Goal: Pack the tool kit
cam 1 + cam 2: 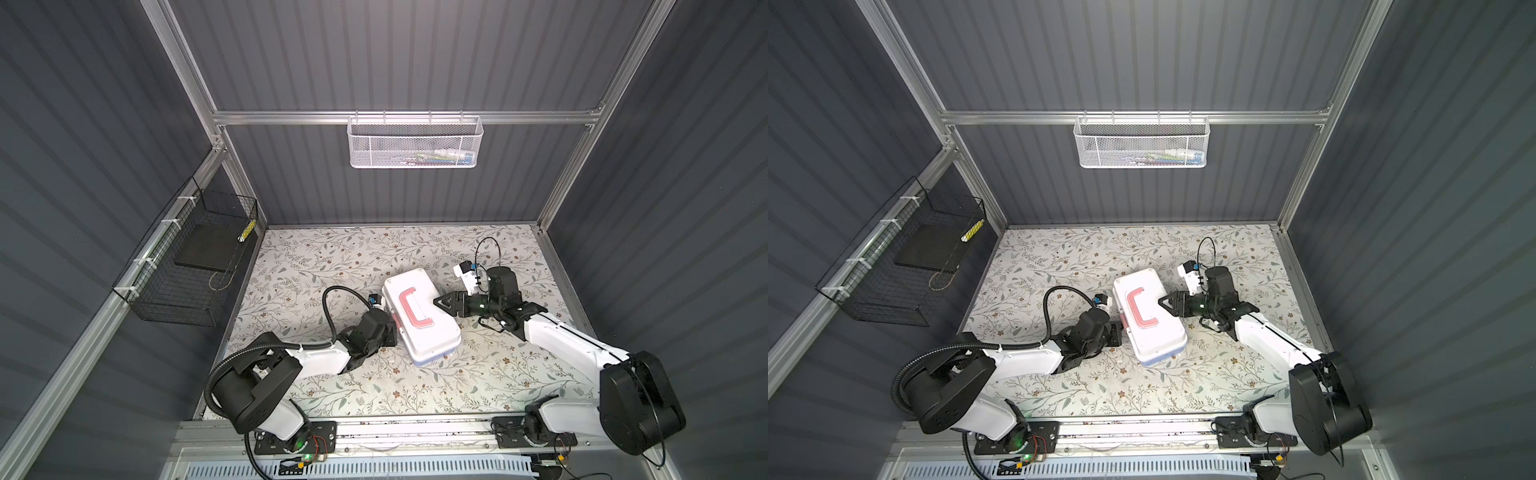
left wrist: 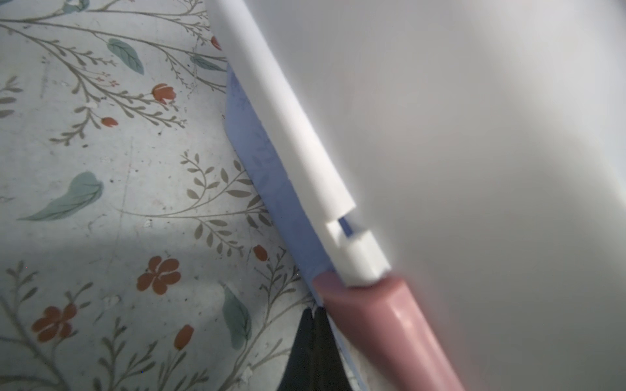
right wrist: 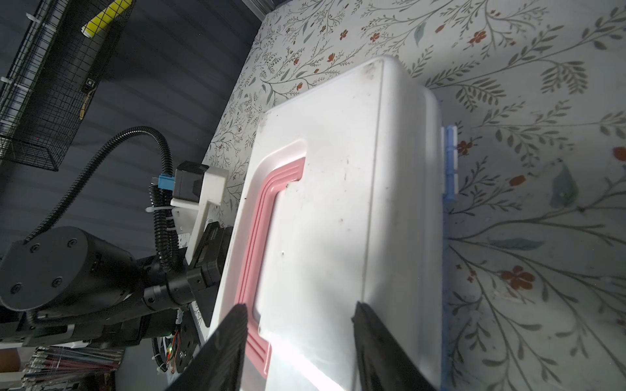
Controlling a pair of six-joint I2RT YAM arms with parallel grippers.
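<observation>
The tool kit (image 1: 419, 316) (image 1: 1148, 318) lies closed on the floral table, its white lid (image 3: 332, 203) up and the pink C-shaped handle (image 3: 261, 220) flat on top. The light blue body (image 2: 271, 182) shows under the lid's rim. My left gripper (image 2: 313, 311) (image 1: 394, 330) is shut with nothing in it. Its tips sit against the box's left side, by a pink latch (image 2: 382, 321). My right gripper (image 3: 299, 308) (image 1: 440, 301) is open over the lid's right end. One finger lies by the handle's end and its partner over plain lid.
A white mesh basket (image 1: 415, 143) with small items hangs on the back wall. A black wire basket (image 1: 187, 266) on the left wall holds a dark pad and a yellow piece (image 3: 105, 17). Blue hinges (image 3: 450, 159) stick out on the box's far side.
</observation>
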